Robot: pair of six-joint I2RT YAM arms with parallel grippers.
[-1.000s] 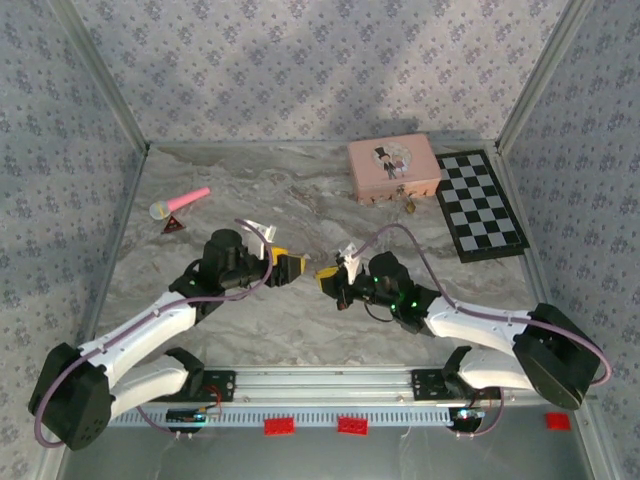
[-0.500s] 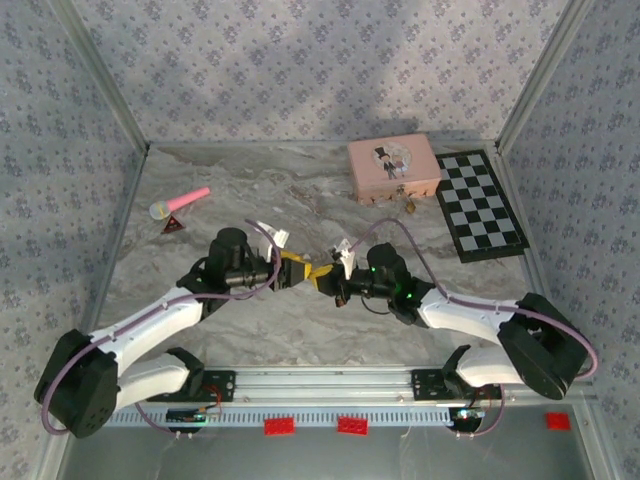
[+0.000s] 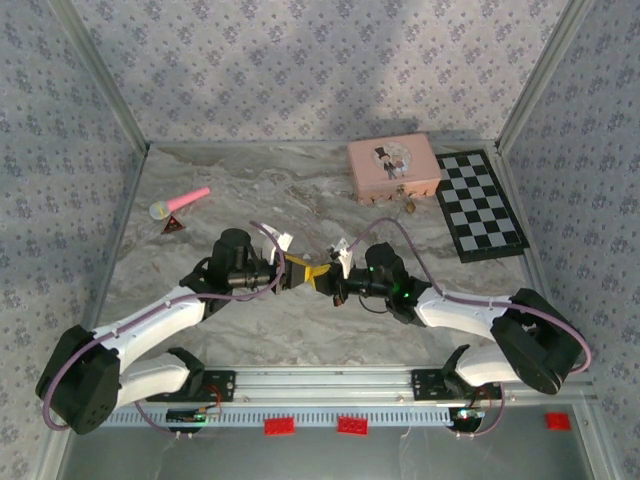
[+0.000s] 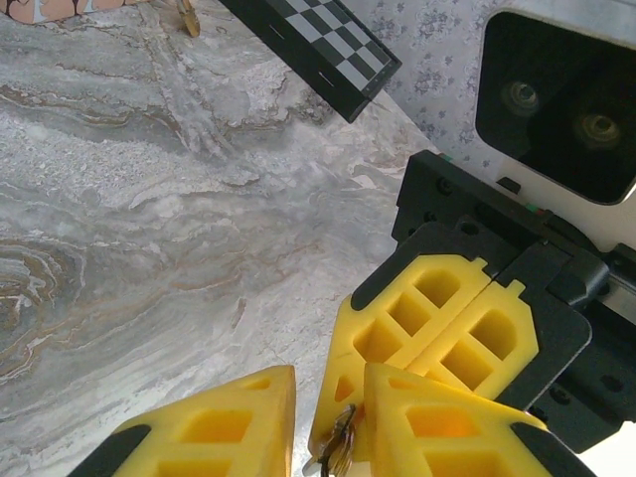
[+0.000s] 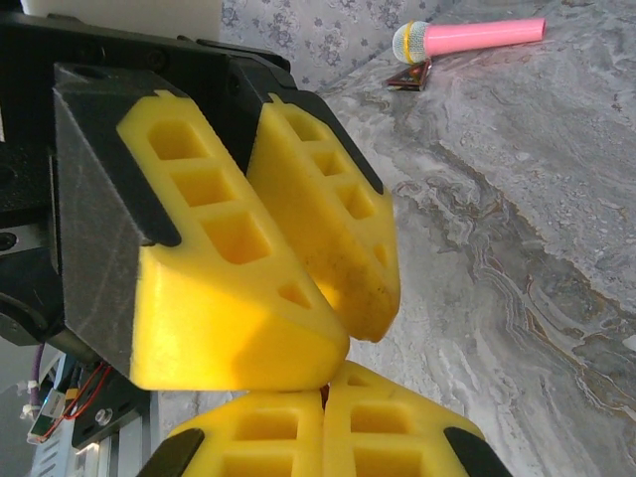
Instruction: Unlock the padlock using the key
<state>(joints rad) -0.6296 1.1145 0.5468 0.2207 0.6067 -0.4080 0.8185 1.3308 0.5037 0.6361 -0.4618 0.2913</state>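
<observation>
Both grippers meet tip to tip at mid table. My right gripper (image 3: 323,276) (image 5: 326,386) is shut on the key (image 4: 340,447), whose metal ring and bow stick out beside its yellow tip. My left gripper (image 3: 299,270) (image 4: 328,386) stands open, its two yellow fingers (image 5: 328,224) straddling the right gripper's tip and the key, with a gap still showing on one side. In the right wrist view the key is hidden between the pads. The tiny brass padlock (image 3: 409,206) (image 4: 187,15) hangs at the front of the pink tin box (image 3: 393,168), far from both grippers.
A black-and-white chessboard (image 3: 480,205) (image 4: 318,45) lies at the right, next to the box. A pink toy microphone (image 3: 180,203) (image 5: 467,38) and a small red triangle (image 3: 174,226) lie at the back left. Patterned walls close in three sides.
The two grippers have closed the gap between them. The left moved right and the right moved left, until the right gripper's tip with the key sits between the left fingers.
</observation>
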